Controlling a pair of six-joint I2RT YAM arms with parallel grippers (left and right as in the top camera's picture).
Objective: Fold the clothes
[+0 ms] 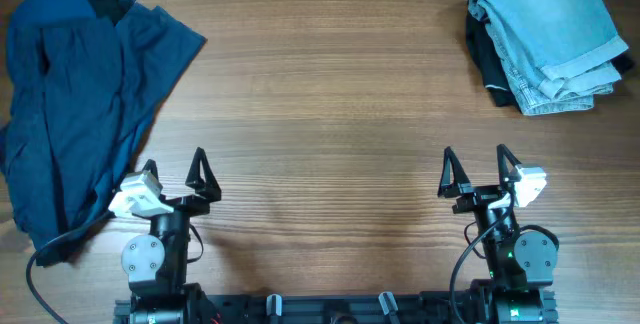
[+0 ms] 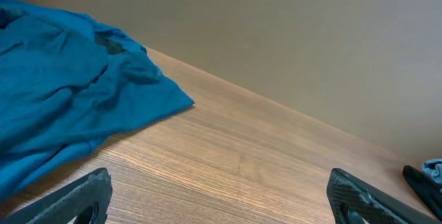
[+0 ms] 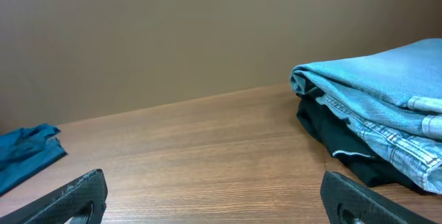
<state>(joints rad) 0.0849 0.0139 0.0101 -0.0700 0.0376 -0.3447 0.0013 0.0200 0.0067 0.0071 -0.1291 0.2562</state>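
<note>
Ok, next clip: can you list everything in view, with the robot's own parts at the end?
blue garment heap: one loose pile, deep blue, left side of the table; how many pieces are in it cannot be told
pale jeans: one, light blue denim, folded, far right corner
dark garment: one, black or near-black, folded under the pale jeans
table: one, brown wood grain, under everything
left gripper: one, black fingers, open and holding nothing, near edge beside the blue garment heap
right gripper: one, black fingers, open and holding nothing, near edge on the right
</note>
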